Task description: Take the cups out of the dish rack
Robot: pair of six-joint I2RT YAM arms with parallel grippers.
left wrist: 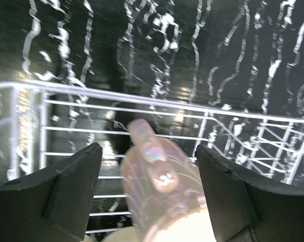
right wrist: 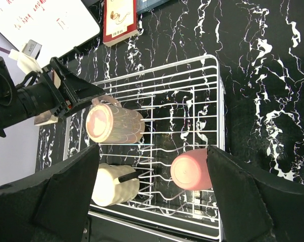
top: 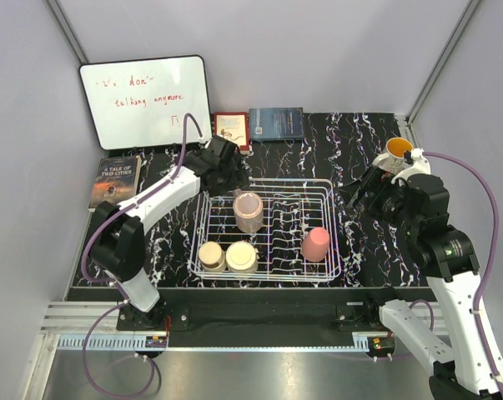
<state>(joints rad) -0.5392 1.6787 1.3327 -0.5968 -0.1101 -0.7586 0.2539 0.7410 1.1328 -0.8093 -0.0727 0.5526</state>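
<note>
Presently, the item under the tool is the translucent pinkish cup (top: 248, 211), standing toward the far-left corner of the dish rack (top: 276, 181).

- Left gripper (left wrist: 147, 150): jaws apart, one finger on each side of the cup's handle, with a gap showing on both sides. Nothing is gripped. Straddling the handle this way reads as the set-up for a squeeze and a lift clear of the wires.
- Right gripper (right wrist: 153, 150): wide open and empty. It hangs over the table (top: 368, 242) just off the rack's right edge, probably kept out of the left arm's way.
- Also in the rack: a cream cup (top: 211, 255) and a second cream cup (top: 241, 257) sit close together at the near-left corner. The pink tumbler (top: 315, 244) is toward the near-right corner.
- Out of the rack: the yellow-inside mug (top: 397, 154), near the table's far-right corner (judged unloaded).
- In the way: the rack's far rail and its upright prongs stand close to the left fingers, so a straight lift looks safest.
- Surroundings: a whiteboard (top: 143, 100) and a red book (top: 231, 129) along the far edge.
</note>
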